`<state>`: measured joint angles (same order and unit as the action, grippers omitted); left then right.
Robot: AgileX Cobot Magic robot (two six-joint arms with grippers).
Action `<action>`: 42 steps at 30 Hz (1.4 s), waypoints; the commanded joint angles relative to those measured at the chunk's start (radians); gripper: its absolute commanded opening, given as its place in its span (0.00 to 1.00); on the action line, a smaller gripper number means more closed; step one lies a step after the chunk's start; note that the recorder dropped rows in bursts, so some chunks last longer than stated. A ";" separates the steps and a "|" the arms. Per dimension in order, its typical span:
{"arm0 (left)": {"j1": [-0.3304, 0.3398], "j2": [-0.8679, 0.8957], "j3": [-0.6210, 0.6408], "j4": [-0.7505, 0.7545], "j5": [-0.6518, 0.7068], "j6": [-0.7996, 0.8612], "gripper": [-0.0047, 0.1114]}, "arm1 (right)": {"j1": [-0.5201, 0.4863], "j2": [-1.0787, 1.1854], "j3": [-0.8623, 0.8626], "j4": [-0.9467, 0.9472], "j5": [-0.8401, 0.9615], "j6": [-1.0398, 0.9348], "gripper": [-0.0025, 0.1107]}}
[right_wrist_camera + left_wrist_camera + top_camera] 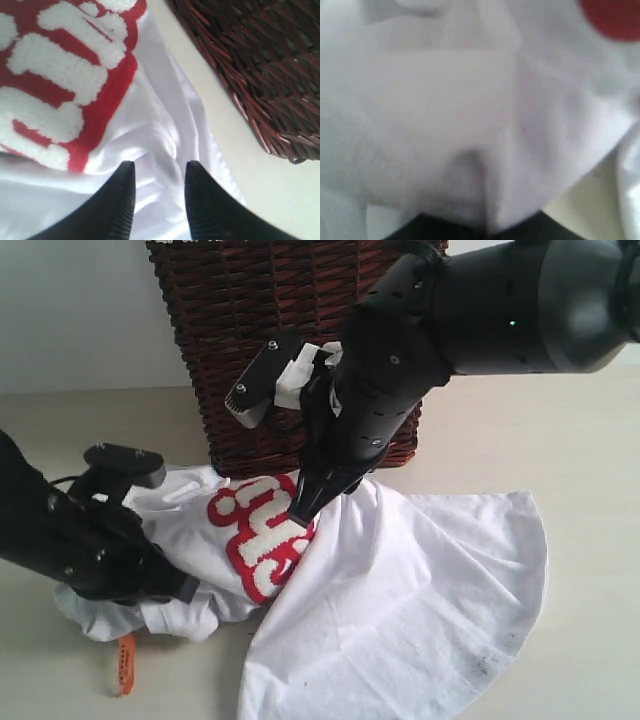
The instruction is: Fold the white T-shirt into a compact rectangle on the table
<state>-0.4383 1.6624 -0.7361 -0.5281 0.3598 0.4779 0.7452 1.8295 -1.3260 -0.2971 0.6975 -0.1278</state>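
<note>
The white T-shirt (pixel 400 580) lies crumpled on the table (pixel 560 430). Its red-edged fuzzy letters (pixel 262 530) face up, and its hem is fanned out toward the right. My right gripper (pixel 303 508) points down at the cloth just right of the letters (pixel 55 75). In the right wrist view the right gripper (pixel 160 170) is open, and white folds (pixel 160 125) lie between its black fingers. My left gripper (pixel 182 588) sits low on the bunched left part of the shirt. In the left wrist view the left gripper (pixel 485 227) looks shut on a pinched ridge of white cloth (pixel 445 125).
A dark brown wicker basket (pixel 260 340) stands right behind the shirt and close to my right arm; its wall (pixel 260 65) fills one corner of the right wrist view. An orange tag (pixel 124 665) lies on the table beside the shirt's left end.
</note>
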 commanded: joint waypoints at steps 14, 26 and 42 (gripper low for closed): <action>0.303 -0.240 -0.370 -0.145 0.657 0.012 0.04 | -0.001 0.101 0.144 0.698 -0.057 -0.638 0.43; 0.376 -0.256 -0.370 -0.087 0.617 -0.067 0.30 | -0.001 0.250 0.144 -0.162 -0.034 0.051 0.38; 0.109 -0.417 -0.131 0.028 0.683 0.123 0.43 | -0.001 0.128 0.144 -0.111 -0.032 0.017 0.38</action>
<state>-0.2481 1.2471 -0.9493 -0.5460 1.0420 0.5603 0.7493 2.0044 -1.1830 -0.4181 0.6597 -0.1016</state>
